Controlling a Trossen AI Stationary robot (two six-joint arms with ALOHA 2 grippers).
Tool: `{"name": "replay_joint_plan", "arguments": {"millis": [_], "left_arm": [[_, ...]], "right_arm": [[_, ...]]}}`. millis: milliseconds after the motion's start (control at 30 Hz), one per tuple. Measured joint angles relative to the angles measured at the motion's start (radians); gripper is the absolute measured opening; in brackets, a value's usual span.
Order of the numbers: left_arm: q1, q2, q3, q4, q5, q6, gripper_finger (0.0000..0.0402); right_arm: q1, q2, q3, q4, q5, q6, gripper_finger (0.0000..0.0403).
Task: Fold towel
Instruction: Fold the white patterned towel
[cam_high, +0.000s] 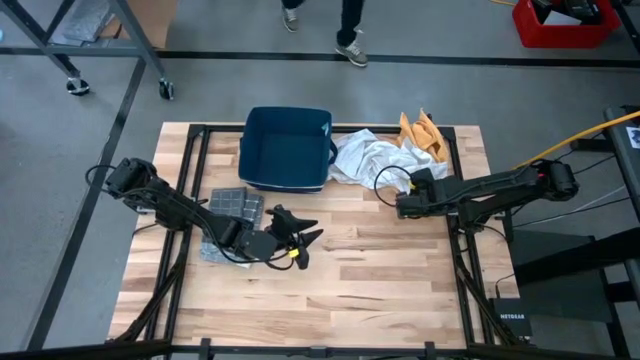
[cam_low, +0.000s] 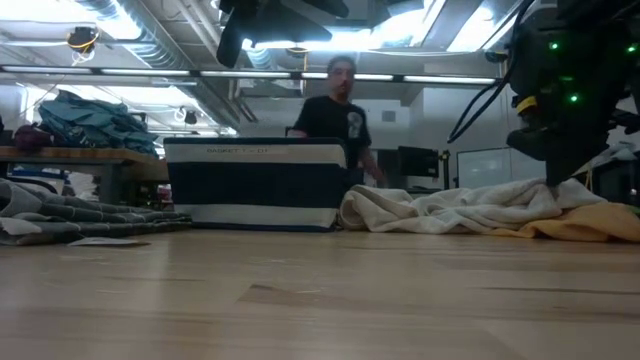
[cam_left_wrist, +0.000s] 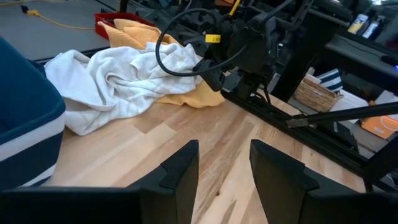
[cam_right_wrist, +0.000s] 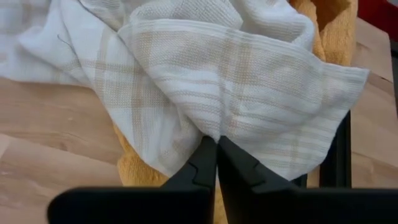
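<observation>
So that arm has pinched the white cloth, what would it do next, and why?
Probably lift and drag it toward the bare wood. The right gripper is shut on the white towel, which lies crumpled partly over a yellow cloth beside the blue bin. It needs open table to be spread flat. The left gripper waits open.

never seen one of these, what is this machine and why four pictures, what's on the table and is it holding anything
It is a robot with two dark arms at a wooden table. One camera looks down from above, one sits at table height, and one rides on each wrist. On the table lie a crumpled white towel over an orange cloth, a blue bin and a folded grey towel. The right gripper has pinched shut on the white towel's edge. The left gripper waits open mid-table, holding nothing.
</observation>
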Motion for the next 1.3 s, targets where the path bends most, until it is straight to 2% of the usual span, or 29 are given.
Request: {"name": "replay_joint_plan", "arguments": {"millis": [233, 867, 1033, 1300], "left_arm": [[0.000, 0.000, 0.000, 0.000, 0.000, -0.006, 0.0137], [0.000, 0.000, 0.000, -0.001, 0.000, -0.010, 0.0137], [0.000, 0.000, 0.000, -0.001, 0.000, 0.001, 0.0137], [0.004, 0.000, 0.000, 0.004, 0.000, -0.049, 0.0137]], "right_arm": [[0.000, -0.005, 0.064, -0.014, -0.006, -0.090, 0.0007], [0.002, -0.011, 0.500, 0.030, 0.041, -0.411, 0.0002], [0.047, -0.010, 0.590, 0.062, 0.028, -0.495, 0.0002], [0.159, -0.011, 0.707, 0.068, 0.028, -0.525, 0.0002]]}}
